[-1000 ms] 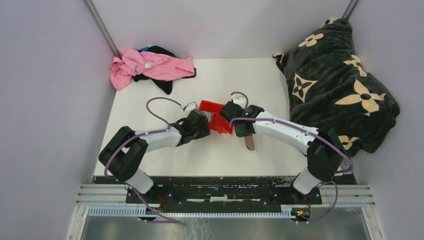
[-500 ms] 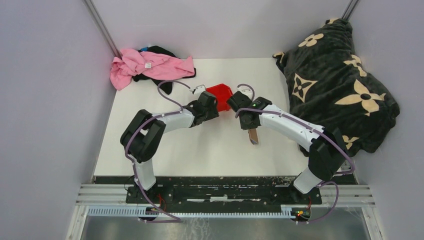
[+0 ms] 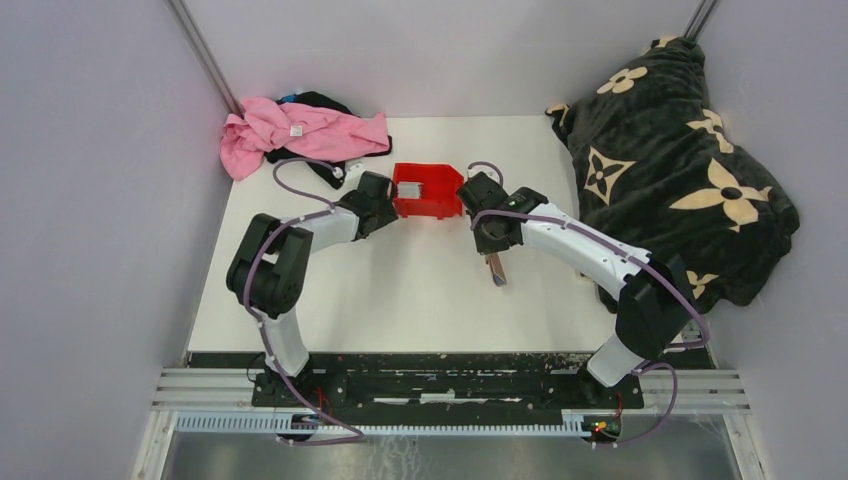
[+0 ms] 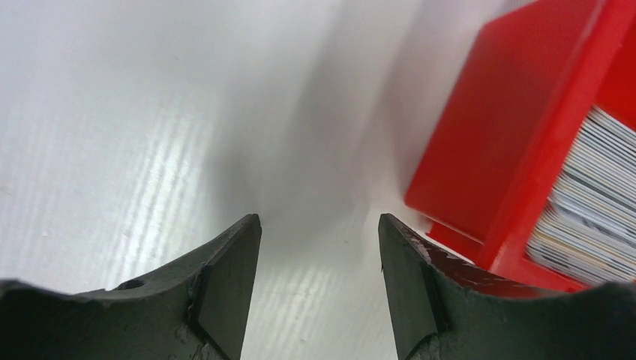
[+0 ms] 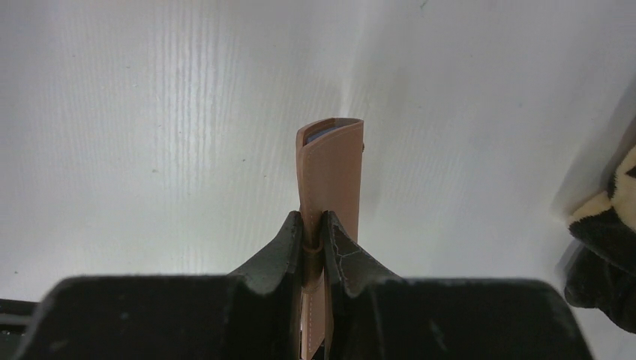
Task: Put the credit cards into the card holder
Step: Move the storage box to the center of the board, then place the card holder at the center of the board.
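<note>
Several grey credit cards (image 3: pixel 411 190) lie stacked in a red bin (image 3: pixel 428 203); in the left wrist view their edges (image 4: pixel 592 202) show over the bin's wall (image 4: pixel 510 120). My left gripper (image 4: pixel 319 225) is open and empty, low over the table just left of the bin (image 3: pixel 388 205). My right gripper (image 5: pixel 313 221) is shut on the tan card holder (image 5: pixel 330 172), which is folded and held edge-on above the table. From above, the card holder (image 3: pixel 494 269) hangs below the right gripper (image 3: pixel 490 250), right of the bin.
A pink cloth over a dark garment (image 3: pixel 300 130) lies at the back left. A large dark flower-patterned blanket (image 3: pixel 680 160) fills the back right, close to the right arm. Grey walls close in both sides.
The red bin has shifted toward the back of the table and turned square. My left arm followed it, its jaws widening beside the bin. My right gripper moved back a little with the card holder.
</note>
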Tool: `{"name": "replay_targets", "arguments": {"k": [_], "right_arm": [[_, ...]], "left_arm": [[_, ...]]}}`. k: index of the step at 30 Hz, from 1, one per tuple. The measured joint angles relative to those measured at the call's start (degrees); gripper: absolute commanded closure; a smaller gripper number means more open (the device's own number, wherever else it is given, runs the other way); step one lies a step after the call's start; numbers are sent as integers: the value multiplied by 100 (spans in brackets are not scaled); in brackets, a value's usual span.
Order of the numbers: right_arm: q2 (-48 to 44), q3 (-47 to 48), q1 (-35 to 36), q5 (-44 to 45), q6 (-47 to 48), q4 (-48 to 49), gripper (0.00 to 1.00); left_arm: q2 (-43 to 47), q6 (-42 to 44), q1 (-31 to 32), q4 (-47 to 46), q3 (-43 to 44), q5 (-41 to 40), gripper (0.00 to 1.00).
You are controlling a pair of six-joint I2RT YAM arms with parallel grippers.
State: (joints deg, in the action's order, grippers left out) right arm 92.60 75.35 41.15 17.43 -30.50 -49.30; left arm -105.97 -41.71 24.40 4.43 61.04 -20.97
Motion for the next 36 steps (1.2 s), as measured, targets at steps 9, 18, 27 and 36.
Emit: {"name": "replay_targets", "arguments": {"k": [9, 18, 27, 36], "right_arm": [[-52, 9, -4, -876, 402, 339, 99], [-741, -562, -444, -2804, 9, 1434, 99], [-90, -1888, -535, -4706, -1867, 3862, 98], [785, -2273, -538, -5193, -2951, 5580, 81]], "left_arm": [[212, 282, -319, 282, 20, 157, 28], [3281, -83, 264, 90, -1856, 1104, 26], [4433, -428, 691, -22, -2935, 1519, 30], [4699, -664, 898, -35, -3373, 1530, 36]]}}
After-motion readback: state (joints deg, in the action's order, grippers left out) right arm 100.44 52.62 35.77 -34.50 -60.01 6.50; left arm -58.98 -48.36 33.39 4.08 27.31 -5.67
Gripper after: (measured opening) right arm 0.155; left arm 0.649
